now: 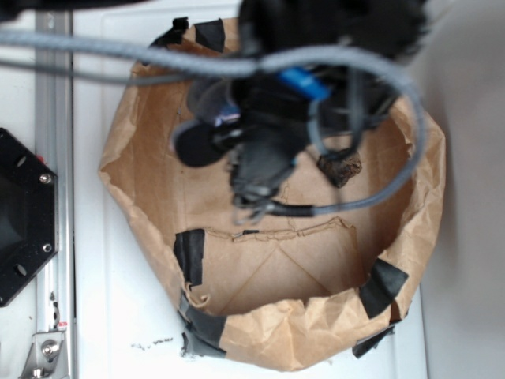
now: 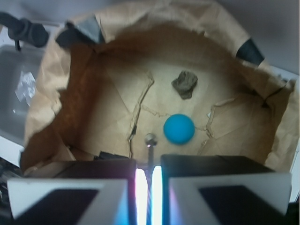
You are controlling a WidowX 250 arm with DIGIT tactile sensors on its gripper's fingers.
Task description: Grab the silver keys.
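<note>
In the wrist view the gripper (image 2: 146,192) fills the bottom edge, its two dark fingers (image 2: 101,180) drawn almost together with only a thin bright slit between them. Caught in that slit is a thin metal stem ending in a small shiny silver ball or loop (image 2: 150,139) that sticks out just past the fingertips; this looks like part of the silver keys (image 2: 150,145), so the fingers appear to be clenched on them, though the rest of the bunch is hidden between the pads. Just beyond the fingertips and slightly to the right lies the blue ball (image 2: 179,128), close beside the silver tip but apart from it. Farther out, past the ball, sits the brown rock (image 2: 184,84) on the creased floor of the brown paper bin (image 2: 56,75), whose taped walls ring everything. In the exterior view the blurred black arm and its grey cables (image 1: 347,63) hang over the bin (image 1: 142,181), covering most of its floor; the rock (image 1: 339,167) shows to one side of the arm, and the keys cannot be made out there.
</note>
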